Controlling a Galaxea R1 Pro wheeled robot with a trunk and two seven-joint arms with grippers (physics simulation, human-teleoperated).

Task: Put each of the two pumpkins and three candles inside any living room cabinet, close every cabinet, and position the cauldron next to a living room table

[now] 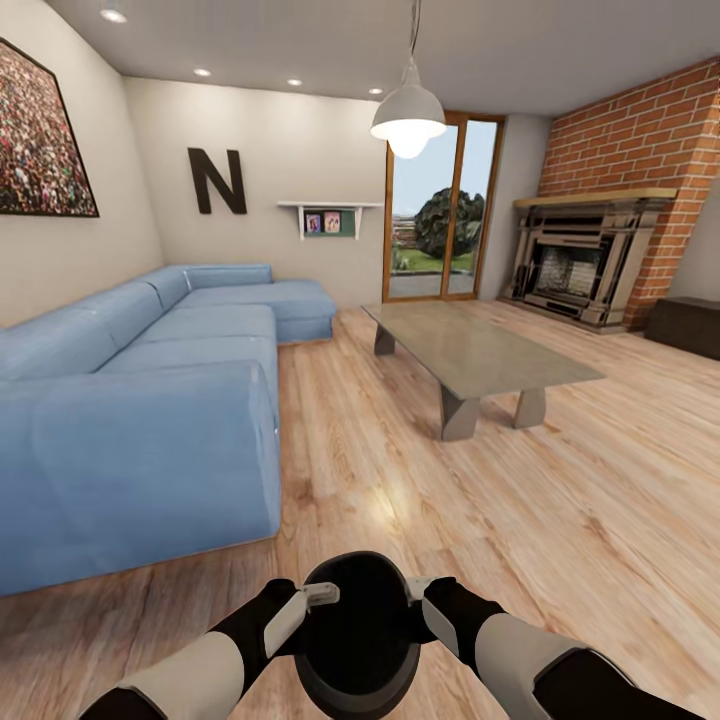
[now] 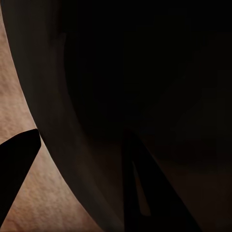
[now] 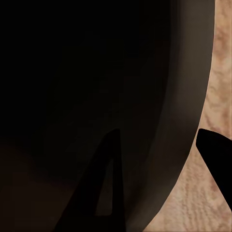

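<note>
I hold the black cauldron [image 1: 360, 640] low in front of me over the wooden floor, mouth up. My left gripper [image 1: 318, 598] is shut on its left rim and my right gripper [image 1: 417, 590] on its right rim. In the left wrist view the gripper [image 2: 82, 166] straddles the cauldron [image 2: 145, 72] wall, one finger inside and one outside. The right wrist view has the gripper [image 3: 162, 169] pinching the cauldron [image 3: 72, 72] wall the same way. The grey table [image 1: 480, 355] stands ahead, right of centre. The dark cabinet [image 1: 688, 326] sits at the far right edge. The pumpkins and candles are out of view.
A long blue sofa [image 1: 140, 400] runs along the left side. A brick fireplace [image 1: 585, 265] stands at the back right, beside a glass door [image 1: 440, 210]. A pendant lamp [image 1: 408, 118] hangs above the table. Open wooden floor [image 1: 400, 480] lies between me and the table.
</note>
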